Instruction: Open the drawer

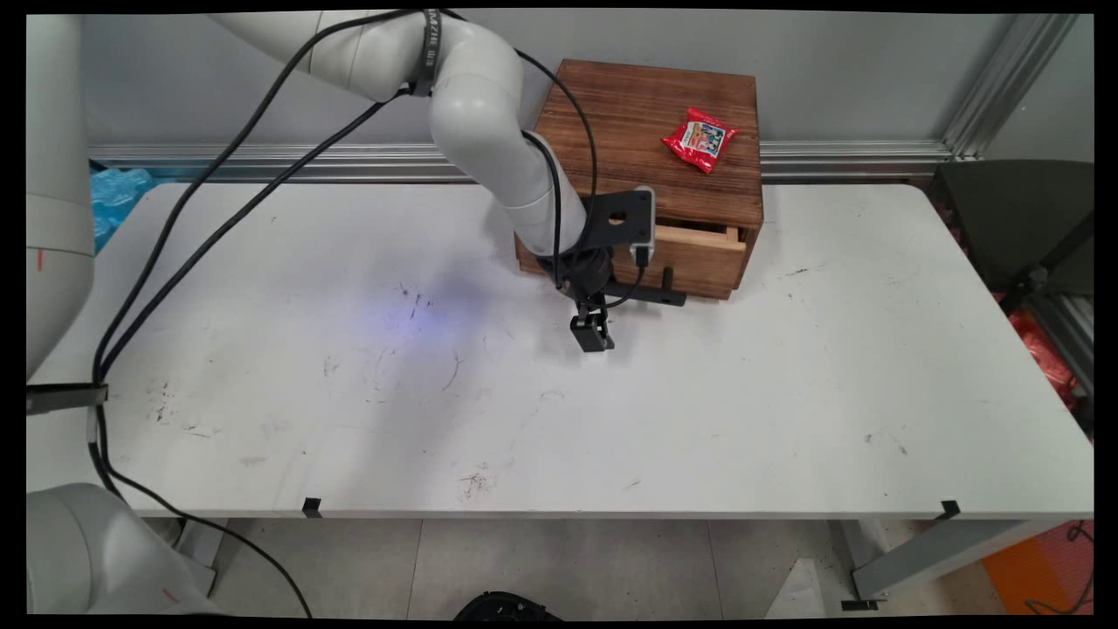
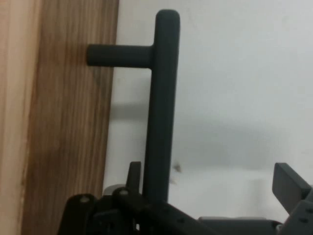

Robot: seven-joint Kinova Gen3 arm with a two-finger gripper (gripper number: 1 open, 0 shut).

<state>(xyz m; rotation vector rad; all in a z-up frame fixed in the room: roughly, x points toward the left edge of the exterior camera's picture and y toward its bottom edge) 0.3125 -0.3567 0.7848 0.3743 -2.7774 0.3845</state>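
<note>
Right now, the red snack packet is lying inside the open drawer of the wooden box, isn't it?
Not quite. The red snack packet lies on top of the wooden box, not inside the drawer, which is only slightly open. The main view shows this.

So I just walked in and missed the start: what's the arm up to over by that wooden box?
The Kinova arm's gripper is down in front of the wooden drawer box at the back of the white table. The drawer is slightly open. In the hand view the fingers are spread, with the black bar handle running between them, not clamped. A red snack packet lies on top of the box, untouched.
</note>
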